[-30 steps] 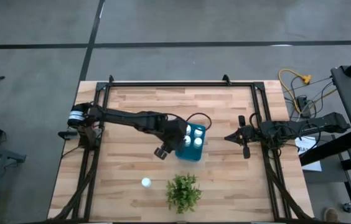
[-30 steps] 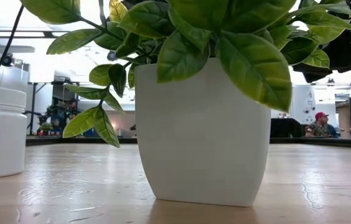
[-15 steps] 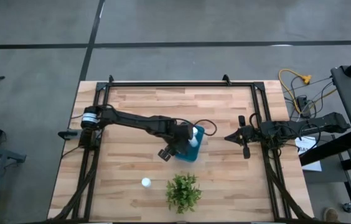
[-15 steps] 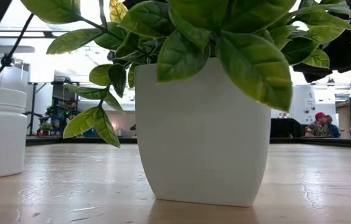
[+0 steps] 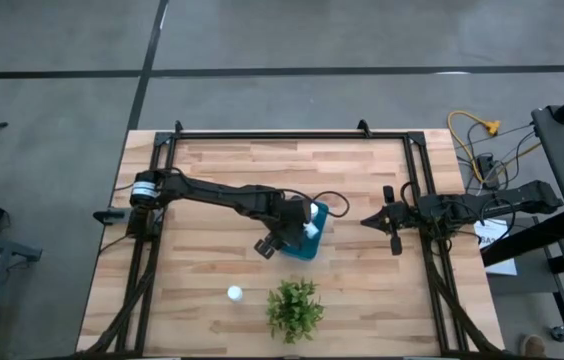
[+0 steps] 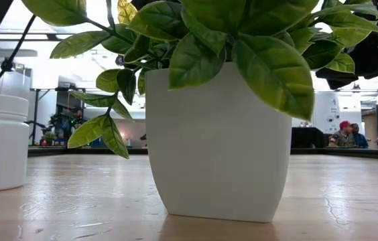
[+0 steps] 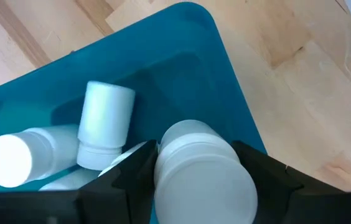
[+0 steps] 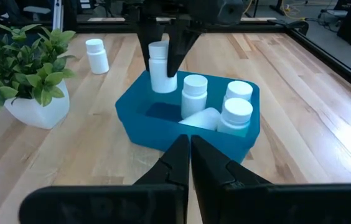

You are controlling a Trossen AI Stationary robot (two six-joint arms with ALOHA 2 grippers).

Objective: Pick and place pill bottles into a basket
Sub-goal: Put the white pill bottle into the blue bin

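Observation:
The teal basket [image 8: 163,124] stands mid-table, also in the high view [image 5: 314,245]. It holds several white pill bottles: some upright [image 8: 194,93], one lying [image 7: 104,124]. My left gripper [image 8: 165,53] is above the basket's corner nearest the plant and holds another white bottle [image 8: 162,71]. One more bottle [image 5: 234,293] stands upright on the table near the front, also in the low view [image 6: 0,140]. My right gripper [image 5: 382,220] waits shut to the basket's right, its fingers [image 8: 189,158] closed on nothing. My left gripper pinches the bottle's upper part, at the cap and neck [image 8: 158,48], between its two fingers [image 7: 259,177]. The fingers come from above, pointing down. The bottle stays upright, its lower part below the basket's rim; whether it stands on the basket's floor I cannot tell.
A green plant in a white pot [image 5: 294,308] stands near the front edge, just in front of the basket, and fills the low view [image 6: 216,154]. A black frame rail [image 5: 282,134] runs round the table. People sit in the room beyond [image 6: 342,134].
My left gripper has gone down a little and now stands over the basket, hiding the bottles that showed in it from above a second ago. Over the last half second it has kept still.

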